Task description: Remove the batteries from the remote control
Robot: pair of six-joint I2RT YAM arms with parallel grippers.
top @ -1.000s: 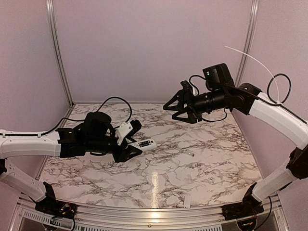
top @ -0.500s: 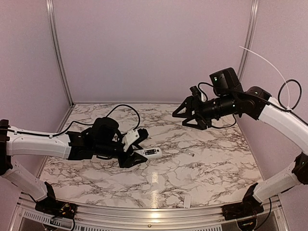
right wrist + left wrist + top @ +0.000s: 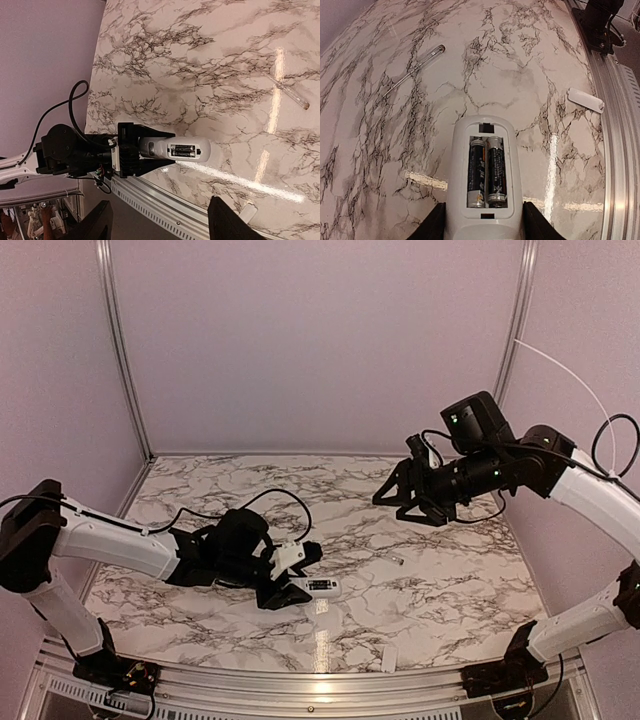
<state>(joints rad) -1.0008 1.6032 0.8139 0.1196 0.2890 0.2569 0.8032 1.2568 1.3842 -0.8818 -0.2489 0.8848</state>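
The remote control [image 3: 312, 586] is a white handset with its back up and its compartment open. My left gripper [image 3: 297, 577] is shut on its rear end, low over the front middle of the table. In the left wrist view the remote [image 3: 482, 150] fills the bottom centre, with the two dark batteries [image 3: 486, 172] side by side in the recess. My right gripper [image 3: 398, 502] is open and empty, high over the right back of the table. Its wrist view looks down on the remote [image 3: 175, 150] and the batteries [image 3: 184, 149].
A small flat white plastic piece [image 3: 390, 660] lies by the front aluminium rail [image 3: 320, 680]; it also shows in the left wrist view [image 3: 586, 100]. A thin pale stick [image 3: 397, 561] lies right of the remote, also in the left wrist view [image 3: 415, 67].
My left gripper has carried the remote to the right and toward the front edge. My right arm has drawn back to the right and slightly lower, still open.
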